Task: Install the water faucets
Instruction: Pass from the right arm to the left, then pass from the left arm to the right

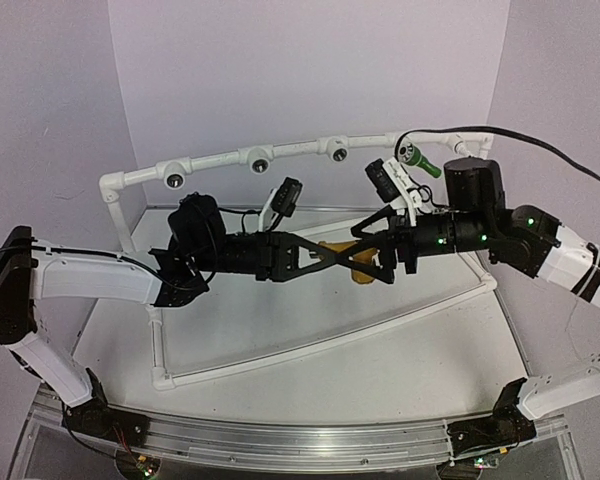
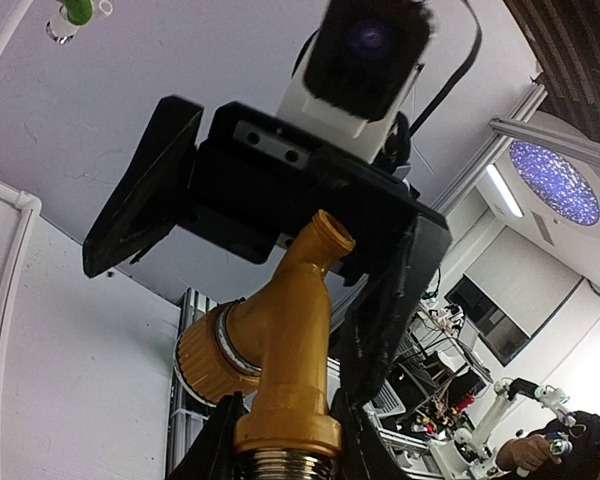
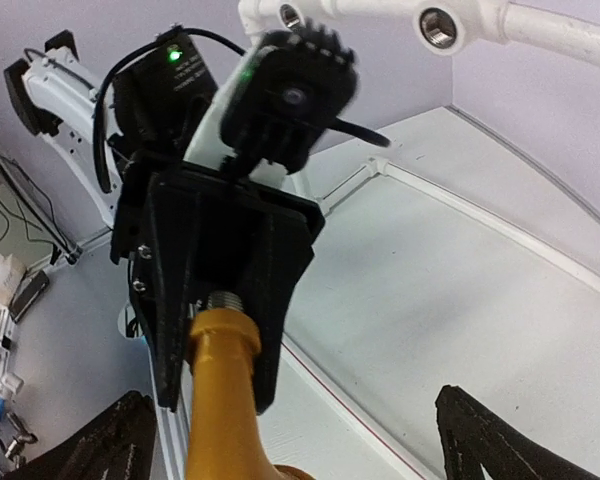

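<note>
Yellow faucet (image 2: 280, 335) is grasped at its threaded end by the left fingers (image 3: 230, 250) and lies between the right fingers (image 3: 500, 440), which stand spread wide. Green faucet (image 1: 420, 162) sits beyond them on the white frame (image 1: 220, 160).

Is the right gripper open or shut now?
The right gripper is open: in its wrist view its fingers stand far apart, with the yellow faucet between them.

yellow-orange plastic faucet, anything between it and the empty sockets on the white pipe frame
Nothing loose. The yellow-orange plastic faucet is held in mid-air by the left gripper, the right gripper open around it. Toward the dark sockets of the white pipe frame, only the arms' wrist cameras rise.
</note>
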{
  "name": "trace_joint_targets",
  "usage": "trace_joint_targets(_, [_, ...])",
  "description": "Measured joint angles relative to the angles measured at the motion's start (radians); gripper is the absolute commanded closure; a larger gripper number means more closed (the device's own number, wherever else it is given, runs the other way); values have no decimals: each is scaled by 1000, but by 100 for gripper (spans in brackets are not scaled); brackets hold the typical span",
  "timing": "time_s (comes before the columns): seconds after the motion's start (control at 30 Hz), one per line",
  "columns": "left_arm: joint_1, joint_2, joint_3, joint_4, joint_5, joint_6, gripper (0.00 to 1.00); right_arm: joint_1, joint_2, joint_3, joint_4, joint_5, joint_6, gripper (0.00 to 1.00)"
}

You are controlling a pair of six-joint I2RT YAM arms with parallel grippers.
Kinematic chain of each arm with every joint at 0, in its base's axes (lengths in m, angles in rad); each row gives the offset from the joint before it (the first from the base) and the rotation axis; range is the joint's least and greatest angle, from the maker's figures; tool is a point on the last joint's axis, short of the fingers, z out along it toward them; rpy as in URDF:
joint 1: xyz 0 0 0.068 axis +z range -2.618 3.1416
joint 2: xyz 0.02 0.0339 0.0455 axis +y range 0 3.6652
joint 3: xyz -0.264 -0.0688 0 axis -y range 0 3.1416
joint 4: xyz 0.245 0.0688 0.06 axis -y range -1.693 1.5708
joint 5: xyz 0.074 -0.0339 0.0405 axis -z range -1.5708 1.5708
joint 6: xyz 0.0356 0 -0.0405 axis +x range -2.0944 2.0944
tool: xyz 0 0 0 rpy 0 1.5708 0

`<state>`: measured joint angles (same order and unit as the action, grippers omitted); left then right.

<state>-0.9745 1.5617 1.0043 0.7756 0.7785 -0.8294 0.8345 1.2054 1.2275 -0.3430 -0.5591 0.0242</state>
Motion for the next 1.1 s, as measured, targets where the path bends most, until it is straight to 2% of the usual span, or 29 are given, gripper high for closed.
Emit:
trace_joint_targets(0.17, [0,-38,-47,79,-25,-7,100,0,-38,-102,115,9,174,2])
trace_joint_targets(0.5, [0,-66,-99,200,-52,3,100,0,-14,-118,301,-119,357,2])
trace_joint_targets(0.7, [5,-123,-173,214,-126,147,100,2,7,-119,343,-112,463,2])
trace_joint_targets(0.97, [11,-130,-178,212,-157,273,100,2,7,-124,354,-77,483,2])
trace_joint_targets(1.1, [11,-187,-183,61,-221,519,100,2,-5,-149,329,-59,497,2])
